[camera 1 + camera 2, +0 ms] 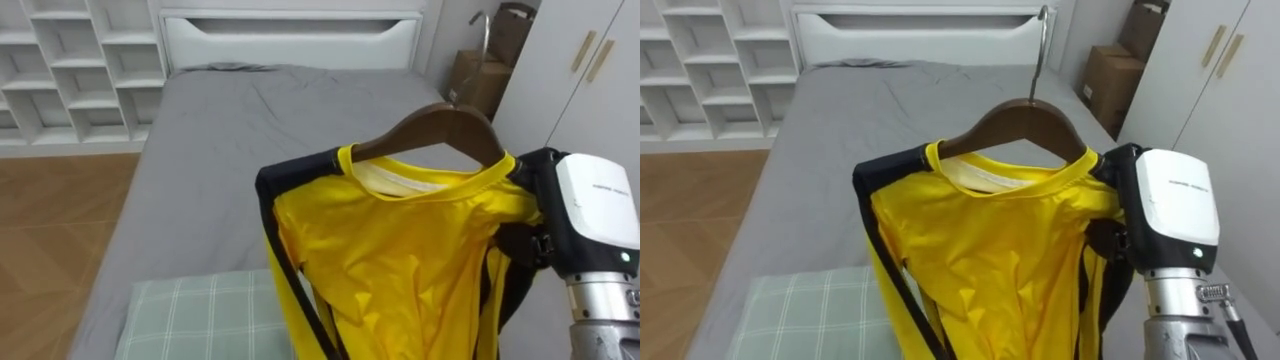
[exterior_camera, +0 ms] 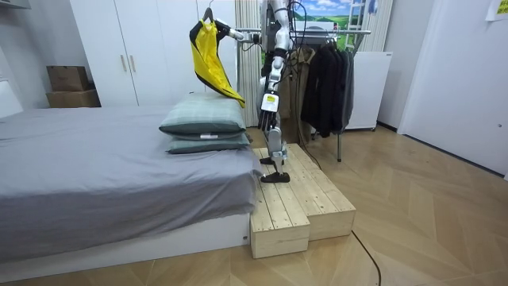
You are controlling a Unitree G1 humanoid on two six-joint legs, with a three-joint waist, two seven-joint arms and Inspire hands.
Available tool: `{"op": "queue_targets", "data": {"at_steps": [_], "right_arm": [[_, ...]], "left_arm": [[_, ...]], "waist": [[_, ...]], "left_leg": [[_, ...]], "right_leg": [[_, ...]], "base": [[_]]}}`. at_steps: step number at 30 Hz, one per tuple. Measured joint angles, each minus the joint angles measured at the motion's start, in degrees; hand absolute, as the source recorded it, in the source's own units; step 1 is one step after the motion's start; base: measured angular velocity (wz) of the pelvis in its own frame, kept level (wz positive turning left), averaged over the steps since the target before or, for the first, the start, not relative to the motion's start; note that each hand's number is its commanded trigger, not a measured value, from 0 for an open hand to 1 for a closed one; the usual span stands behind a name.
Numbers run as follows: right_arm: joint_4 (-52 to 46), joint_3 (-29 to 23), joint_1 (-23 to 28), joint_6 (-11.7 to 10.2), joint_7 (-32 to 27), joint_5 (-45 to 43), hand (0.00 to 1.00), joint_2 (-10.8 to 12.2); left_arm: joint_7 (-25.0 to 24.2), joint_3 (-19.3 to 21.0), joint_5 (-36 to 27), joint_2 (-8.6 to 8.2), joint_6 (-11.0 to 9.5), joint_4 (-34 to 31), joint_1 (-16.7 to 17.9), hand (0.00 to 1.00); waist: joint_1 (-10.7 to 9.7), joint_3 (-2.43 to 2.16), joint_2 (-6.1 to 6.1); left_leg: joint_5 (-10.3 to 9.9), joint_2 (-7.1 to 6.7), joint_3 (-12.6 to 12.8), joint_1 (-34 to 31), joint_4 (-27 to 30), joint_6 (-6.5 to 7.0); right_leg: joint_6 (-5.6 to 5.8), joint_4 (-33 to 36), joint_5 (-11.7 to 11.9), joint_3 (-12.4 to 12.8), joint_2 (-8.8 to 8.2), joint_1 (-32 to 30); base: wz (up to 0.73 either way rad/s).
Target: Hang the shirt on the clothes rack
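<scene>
While the yellow shirt point(image 1: 990, 260) hangs on its wooden hanger point(image 1: 1025, 125) above the bed point(image 1: 840, 130), our right hand point(image 1: 1170, 215) sits at the hanger's right shoulder end. Cloth hides its grip, so we cannot tell how far it is closed. We judge the shirt light, soft and slippery, apt to slide off. The stiff hanger, near its metal hook point(image 1: 1040, 50), looks the surer place to hold.

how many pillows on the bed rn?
2. Both are stacked at the near corner of the bed, beside the robot: a plaid pillow on top and a darker pillow under it. The bed's head end is cut off in the room view.
</scene>
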Motion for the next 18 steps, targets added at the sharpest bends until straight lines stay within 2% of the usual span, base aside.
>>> {"op": "queue_targets", "data": {"at_steps": [4, 7, 18], "right_arm": [[0.0, 0.0, 0.0, 0.1, 0.2, 0.5, 1.0, 0.0], [-1.8, 0.0, 1.1, 1.4, 0.6, 1.1, 1.0, 0.0], [-3.9, 0.0, 3.2, 2.2, 0.6, 1.3, 1.0, 0.0]], "left_arm": [[0.0, 0.0, 0.0, -0.1, 0.0, -0.1, 0.0, 0.0], [0.0, 0.1, 0.0, -0.18, 0.1, -0.2, -0.5, 0.0], [0.0, 0.0, 0.1, -0.29, 0.3, -0.5, -0.5, 0.0]], "waist": [[0.1, -0.01, -0.03], [0.3, -0.05, -0.09], [0.4, -0.19, -0.3]], "left_leg": [[0.0, 0.0, 0.0, 0.0, 0.0, 0.0], [0.0, 0.0, 0.0, -0.1, -0.1, 0.0], [0.0, 0.01, 0.1, 0.0, 0.0, 0.01]], "right_leg": [[0.0, 0.0, 0.0, 0.0, 0.01, 0.0], [0.03, 0.0, 0.0, 0.1, 0.01, -0.1], [0.05, -0.1, 0.0, 0.2, 0.03, -0.1]], "base": [[0.0], [0.0], [0.0]]}}
